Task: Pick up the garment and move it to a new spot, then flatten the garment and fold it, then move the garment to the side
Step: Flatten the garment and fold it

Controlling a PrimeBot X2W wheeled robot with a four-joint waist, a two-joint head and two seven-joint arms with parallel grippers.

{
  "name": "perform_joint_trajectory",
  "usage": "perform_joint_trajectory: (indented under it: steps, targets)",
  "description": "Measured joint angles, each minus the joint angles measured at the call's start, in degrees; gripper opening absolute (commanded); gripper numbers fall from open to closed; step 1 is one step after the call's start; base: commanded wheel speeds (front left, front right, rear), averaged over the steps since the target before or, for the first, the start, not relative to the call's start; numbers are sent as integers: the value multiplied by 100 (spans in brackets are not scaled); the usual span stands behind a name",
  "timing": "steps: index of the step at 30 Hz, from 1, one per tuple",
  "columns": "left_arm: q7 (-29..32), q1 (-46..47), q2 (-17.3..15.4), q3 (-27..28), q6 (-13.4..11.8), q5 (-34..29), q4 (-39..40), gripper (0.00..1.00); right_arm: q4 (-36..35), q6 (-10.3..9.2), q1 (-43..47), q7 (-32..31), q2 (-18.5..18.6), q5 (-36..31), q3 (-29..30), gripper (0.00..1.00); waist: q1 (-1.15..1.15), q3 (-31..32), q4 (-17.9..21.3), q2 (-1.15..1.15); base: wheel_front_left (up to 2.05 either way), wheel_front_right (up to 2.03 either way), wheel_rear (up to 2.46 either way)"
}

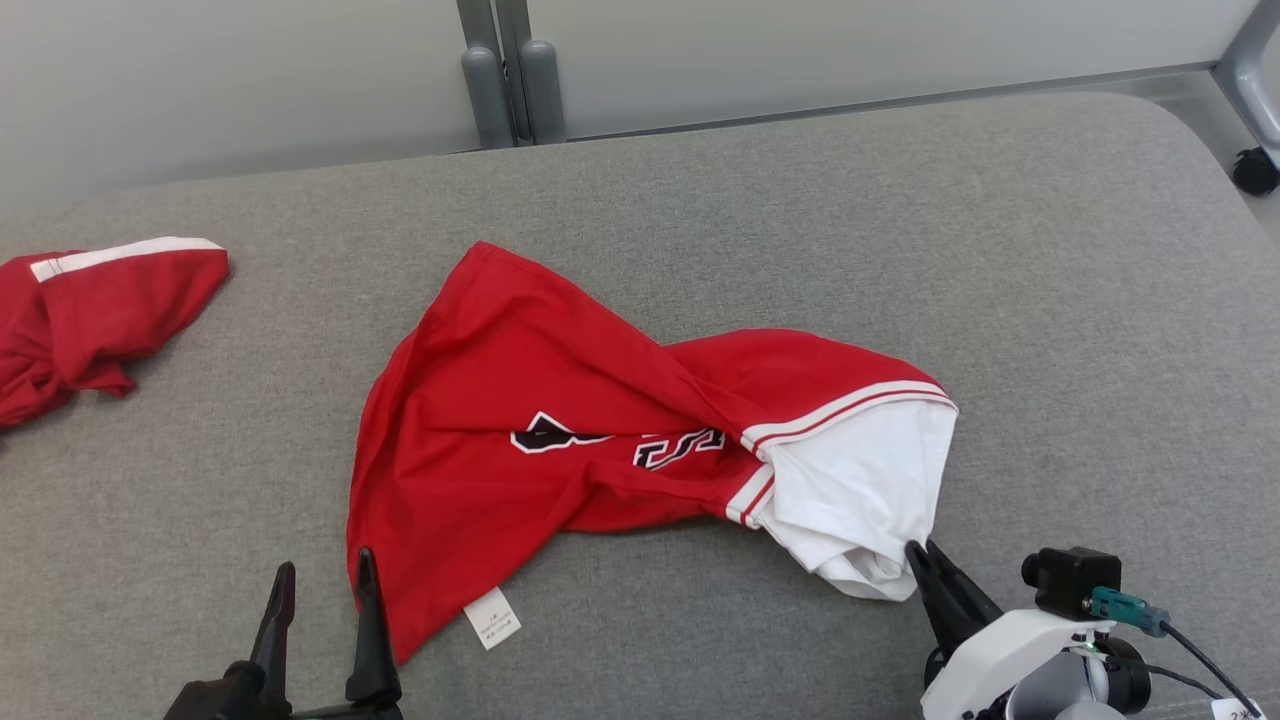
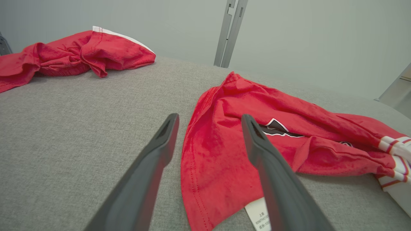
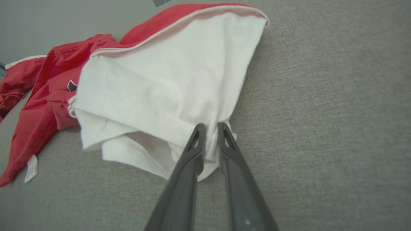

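Note:
The garment [image 1: 520,400] is a red shirt with a white sleeve, lying crumpled and twisted on the grey cushion [image 1: 900,220]. My right gripper [image 1: 925,552] is shut on the white sleeve's lower edge [image 3: 210,138], with the cloth pinched between its fingers. Near the red hem at the lower left my left gripper [image 1: 325,570] stands open; its right finger [image 2: 257,138] lies over the red cloth [image 2: 224,154] and the left finger [image 2: 163,138] over bare cushion. A white label [image 1: 491,618] sticks out at the hem.
A second red garment with a white stripe [image 1: 90,310] lies bunched at the cushion's far left. Grey posts [image 1: 510,80] stand behind the back edge. A castor wheel [image 1: 1255,170] sits on the floor at the far right.

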State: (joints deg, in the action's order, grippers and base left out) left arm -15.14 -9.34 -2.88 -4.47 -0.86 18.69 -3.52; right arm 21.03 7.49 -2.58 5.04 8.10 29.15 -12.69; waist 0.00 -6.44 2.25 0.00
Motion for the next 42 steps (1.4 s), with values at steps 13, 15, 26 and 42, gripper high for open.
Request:
perform_joint_trajectory:
  steps: [13, 15, 26, 42]
  targets:
    - [0, 42, 1, -15, -7, -8, -32, 100, -1001, 0, -269, -123, 270, 712, 147, 0, 0, -64, -5, 0, 0, 0, 0]
    - [0, 103, 2, -54, 4, -8, -32, 100, -1248, 0, -414, -305, 385, 822, 268, 0, 0, -102, -30, 0, 0, 0, 0]
    - [-1, 792, 5, -724, 34, 260, -114, 100, -1010, 0, -2280, -1532, 979, 426, 1505, 0, 0, -516, -562, 0, 0, 0, 0]
    - [-1, 1129, 1, -1871, -69, 682, -322, 100, 1455, 0, -4962, -1847, 1621, -1479, 1989, 0, 0, -1045, -2234, 0, 0, 0, 0]
